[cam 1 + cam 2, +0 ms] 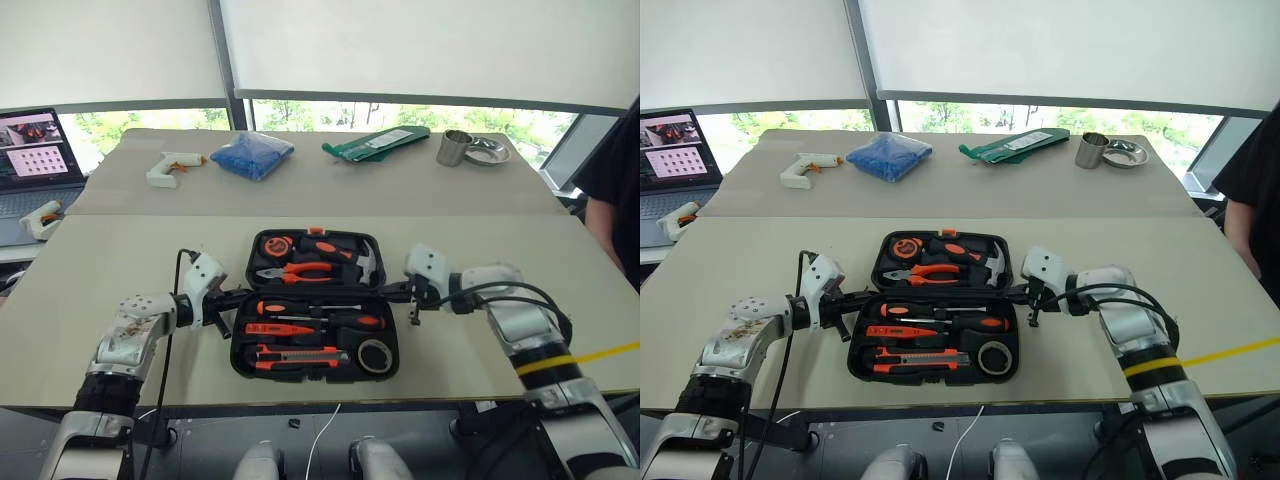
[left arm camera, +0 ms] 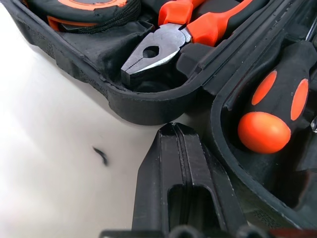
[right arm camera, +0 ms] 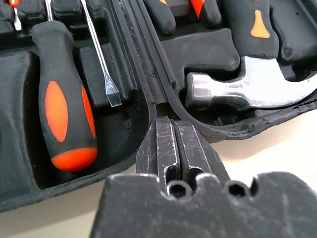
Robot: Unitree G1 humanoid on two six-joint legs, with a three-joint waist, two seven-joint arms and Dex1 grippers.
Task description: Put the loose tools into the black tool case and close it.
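Note:
The black tool case (image 1: pixel 239 352) lies open on the near table. Its near half holds the screwdrivers (image 1: pixel 300 326), a utility knife (image 1: pixel 298 356) and a black tape roll (image 1: pixel 375 355) in their recesses. The far half holds a tape measure, pliers (image 2: pixel 163 47) and a hammer (image 3: pixel 247 89). My left gripper (image 1: pixel 232 297) is shut and empty, its tip at the hinge line on the case's left side. My right gripper (image 1: pixel 396 291) is shut and empty at the hinge line on the right side. In the right wrist view a screwdriver handle (image 3: pixel 62 109) lies to the left of the shut fingers (image 3: pixel 163 144).
On the far table lie a white glue gun (image 1: pixel 172 166), a blue bag (image 1: pixel 252 155), a green pouch (image 1: pixel 375 143), a metal cup (image 1: pixel 453 147) and a dish (image 1: pixel 488 151). A laptop (image 1: pixel 35 160) stands at the left. A person (image 1: pixel 615 190) stands at the right edge.

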